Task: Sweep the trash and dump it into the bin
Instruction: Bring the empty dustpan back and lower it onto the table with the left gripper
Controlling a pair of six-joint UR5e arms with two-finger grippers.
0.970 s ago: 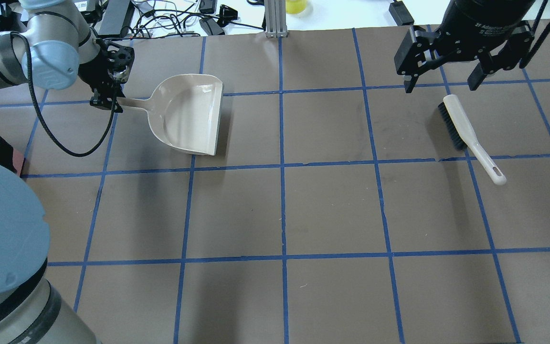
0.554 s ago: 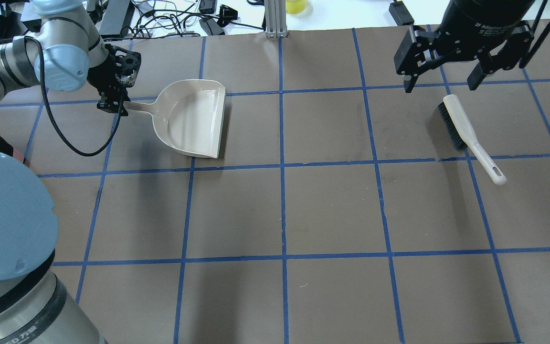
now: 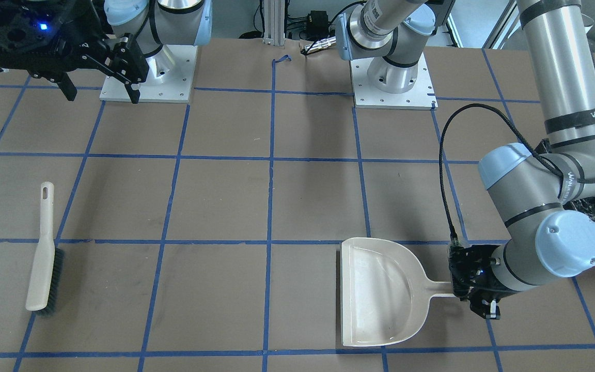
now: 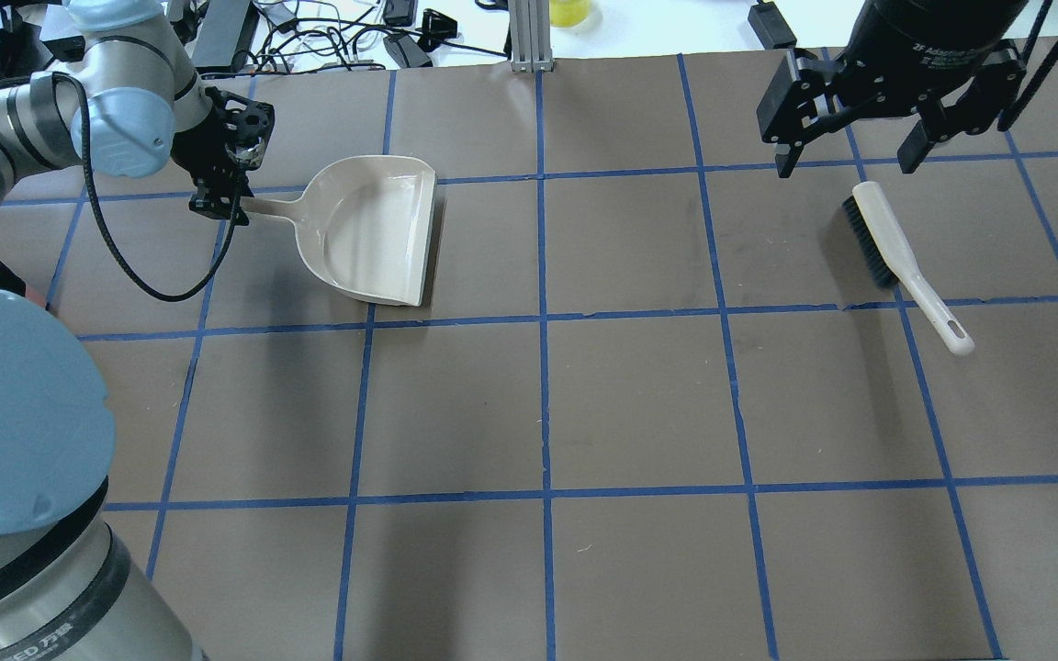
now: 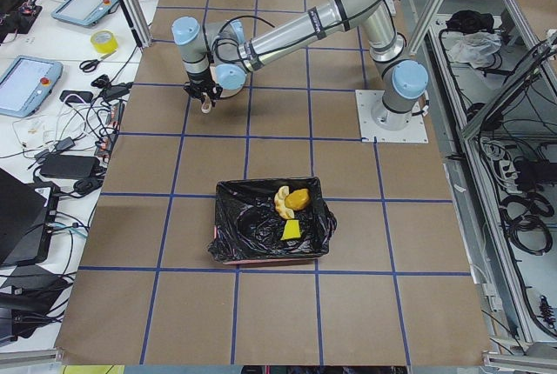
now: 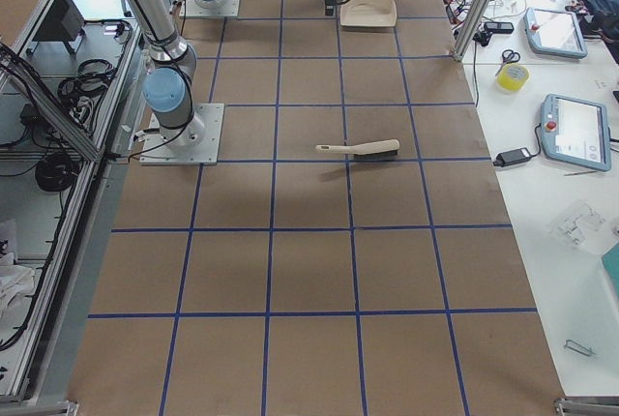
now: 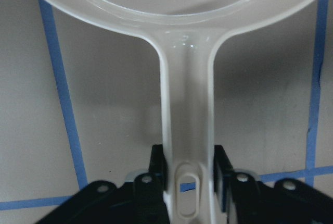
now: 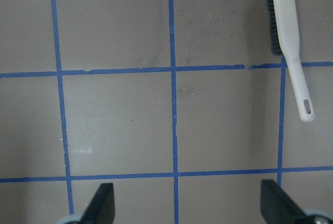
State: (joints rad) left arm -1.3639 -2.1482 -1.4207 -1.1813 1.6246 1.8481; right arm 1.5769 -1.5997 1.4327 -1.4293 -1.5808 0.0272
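toward the table's point(image 4: 639, 404) far edge, left hand point(image 4: 217, 202) clamps dustpan handle point(image 4: 267, 207); right hand point(image 4: 846, 165) hangs spread.

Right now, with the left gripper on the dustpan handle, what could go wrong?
The left gripper pinches only the end of the dustpan handle, so the dustpan may pivot or slip when moved. The bin holding the trash lies near the left arm; a wide swing might clip it.
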